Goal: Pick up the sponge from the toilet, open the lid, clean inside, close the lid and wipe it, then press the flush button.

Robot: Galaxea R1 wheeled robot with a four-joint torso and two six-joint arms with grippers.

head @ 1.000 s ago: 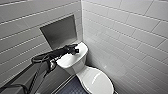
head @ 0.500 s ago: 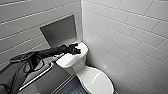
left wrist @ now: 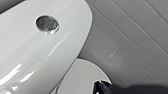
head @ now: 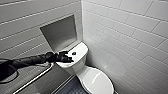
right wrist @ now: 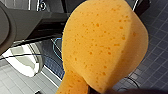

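My left arm reaches out over the white tank top (head: pixel 79 48) of the toilet (head: pixel 75 67). My left gripper (head: pixel 69 59) is shut, with nothing in it, just short of the dark round flush button (head: pixel 74 53). The left wrist view has the flush button (left wrist: pixel 47 24) from close by on the glossy tank. Below the tank the lid (head: pixel 98 80) lies shut over the bowl. The orange sponge (right wrist: pixel 102 45) is folded, and my right gripper (right wrist: pixel 97 91) is shut on it above the dark tiled floor.
White tiled walls close in behind and to the right of the toilet, with a square recess (head: pixel 61 31) above the tank. A metal grab rail (head: pixel 35 78) runs along the wall to the left. Dark floor tiles (head: pixel 72 88) lie in front of the bowl.
My left arm has risen higher, and its gripper has come up and back across the tank top toward the near side of the flush button. The toilet and lid are unchanged.
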